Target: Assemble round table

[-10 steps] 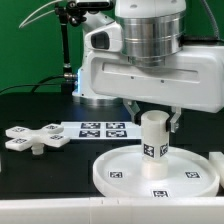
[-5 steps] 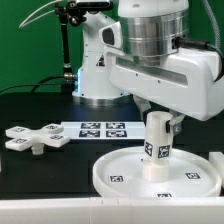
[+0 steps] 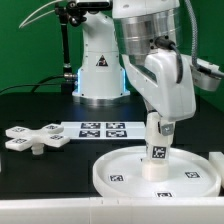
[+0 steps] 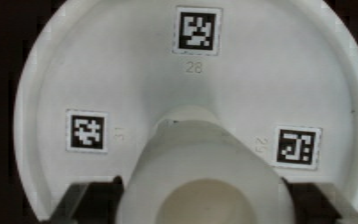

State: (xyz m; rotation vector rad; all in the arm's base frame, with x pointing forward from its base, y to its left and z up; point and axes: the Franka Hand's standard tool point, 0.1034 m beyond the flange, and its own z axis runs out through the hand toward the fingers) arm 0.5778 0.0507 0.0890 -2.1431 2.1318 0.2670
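Observation:
The large rimmed round disc [image 3: 120, 172] lies flat on the black table at the exterior view's lower right. The short cylinder leg [image 3: 157, 152] stands upright on the disc's middle. My gripper [image 3: 159, 122] reaches down from above and is shut on the leg's upper part. In the wrist view the leg [image 4: 208, 165] fills the space between my two dark fingers [image 4: 98, 198], with the disc [image 4: 140, 60] and its small tags beneath. The cross-shaped four-arm piece [image 3: 35, 138] lies on the table at the exterior view's left, apart from the gripper.
The marker board [image 3: 100, 129] lies flat between the cross piece and the disc. The robot's base [image 3: 100, 65] stands behind it. A dark stand with a camera [image 3: 68, 40] rises at the back left. A white object [image 3: 218, 158] shows at the right edge.
My wrist and hand have turned about the vertical axis while staying over the leg. The leg's tags have turned with it. The leg stays on the disc's middle.

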